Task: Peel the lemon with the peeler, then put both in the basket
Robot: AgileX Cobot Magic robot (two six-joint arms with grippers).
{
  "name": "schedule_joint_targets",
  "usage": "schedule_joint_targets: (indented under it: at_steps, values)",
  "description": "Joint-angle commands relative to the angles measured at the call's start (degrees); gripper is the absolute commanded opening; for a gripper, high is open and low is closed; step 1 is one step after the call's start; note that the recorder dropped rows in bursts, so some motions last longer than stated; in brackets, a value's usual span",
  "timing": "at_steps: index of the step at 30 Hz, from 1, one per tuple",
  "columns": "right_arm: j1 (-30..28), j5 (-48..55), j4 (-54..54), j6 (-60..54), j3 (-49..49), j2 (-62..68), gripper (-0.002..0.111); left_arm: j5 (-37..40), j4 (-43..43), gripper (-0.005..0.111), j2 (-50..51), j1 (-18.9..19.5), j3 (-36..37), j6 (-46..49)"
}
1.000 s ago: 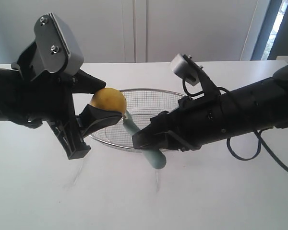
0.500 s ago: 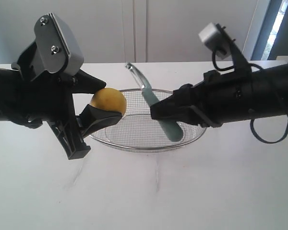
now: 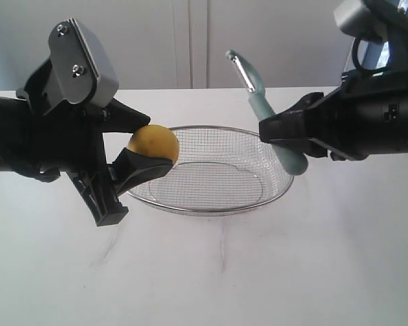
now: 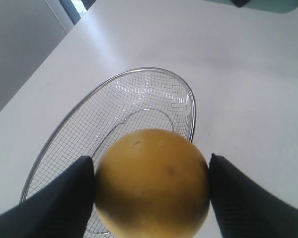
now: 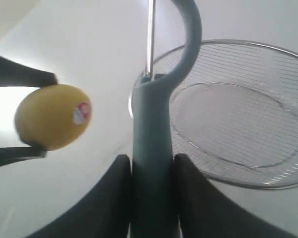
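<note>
Exterior view: the lemon [image 3: 153,143] is clamped in the left jaws; the peeler [image 3: 262,107], gripped by the right jaws, is held well apart, seemingly blade-up.

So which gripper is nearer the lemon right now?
Left. The left gripper is clamped on the lemon itself; the right gripper is away on the opposite side of the basket, holding the peeler raised with its blade end up.

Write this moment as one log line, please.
left fingers: gripping lemon | right fingers: gripping peeler, head up, clear of lemon | basket: nothing inside
</note>
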Motion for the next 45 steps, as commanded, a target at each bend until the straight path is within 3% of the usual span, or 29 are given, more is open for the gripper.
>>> schedule_joint_targets:
  at_steps: [1, 11, 18, 26, 45]
  values:
    - [-0.4, -2.8, -6.4, 5.5, -0.1, 1.8, 0.000, 0.6, -1.5, 0.000, -0.4, 0.0, 0.1, 0.0]
    - [-0.4, 1.4, -2.6, 5.6, 0.1, 14.6, 0.000, 0.6, -1.5, 0.000, -0.4, 0.0, 0.1, 0.0]
    - [0.4, 12.2, 13.5, -8.5, 0.1, 21.4, 0.000, 0.6, -1.5, 0.000, -0.4, 0.0, 0.1, 0.0]
    - [4.2, 17.3, 20.4, -12.1, 0.1, 25.4, 0.000, 0.6, -1.5, 0.000, -0.4, 0.0, 0.1, 0.0]
    - [4.2, 20.6, 22.1, -13.1, -0.8, 23.3, 0.000, 0.6, -1.5, 0.000, -0.4, 0.0, 0.1, 0.0]
